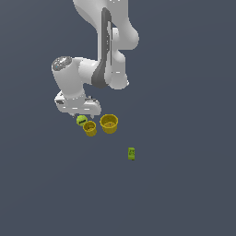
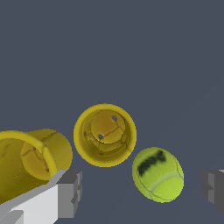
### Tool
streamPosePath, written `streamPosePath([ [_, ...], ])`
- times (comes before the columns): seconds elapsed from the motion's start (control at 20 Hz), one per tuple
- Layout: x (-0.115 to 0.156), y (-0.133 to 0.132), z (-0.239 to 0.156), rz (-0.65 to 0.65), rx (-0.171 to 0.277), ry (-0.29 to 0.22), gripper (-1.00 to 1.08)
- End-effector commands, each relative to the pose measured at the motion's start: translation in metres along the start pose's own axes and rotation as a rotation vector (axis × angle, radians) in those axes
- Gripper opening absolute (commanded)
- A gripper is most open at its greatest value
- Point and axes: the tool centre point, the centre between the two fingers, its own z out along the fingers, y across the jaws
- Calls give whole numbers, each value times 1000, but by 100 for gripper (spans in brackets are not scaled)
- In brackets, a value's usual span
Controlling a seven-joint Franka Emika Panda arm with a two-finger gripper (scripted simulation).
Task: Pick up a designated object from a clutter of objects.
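Outside, my gripper (image 1: 81, 112) hangs just above the ball (image 1: 81, 120), which sits beside the small cup (image 1: 90, 128), left of the big cup (image 1: 109, 123); the box (image 1: 131, 154) lies well apart. Wrist-side, the ball (image 2: 157, 174) lies between my spread fingers (image 2: 70, 192), untouched.

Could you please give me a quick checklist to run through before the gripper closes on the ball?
1. Gripper open: ok, fingers wide apart.
2. Ball between the fingers: ok in the wrist view.
3. Gap from ball to small cup: not ok, they sit very close.
4. Large cup clear of the near finger: cannot tell, they overlap in view.
5. Height over the ball: cannot tell.
6. Green box out of the way: ok.
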Motion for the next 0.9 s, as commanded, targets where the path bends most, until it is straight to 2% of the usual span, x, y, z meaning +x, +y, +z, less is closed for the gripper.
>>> streamPosePath([
  [0.0,-12,15,12,7,-6,2,100],
  [0.35,-35,38,30,21,-17,2,100],
  [0.85,-38,40,38,23,-18,1,100],
])
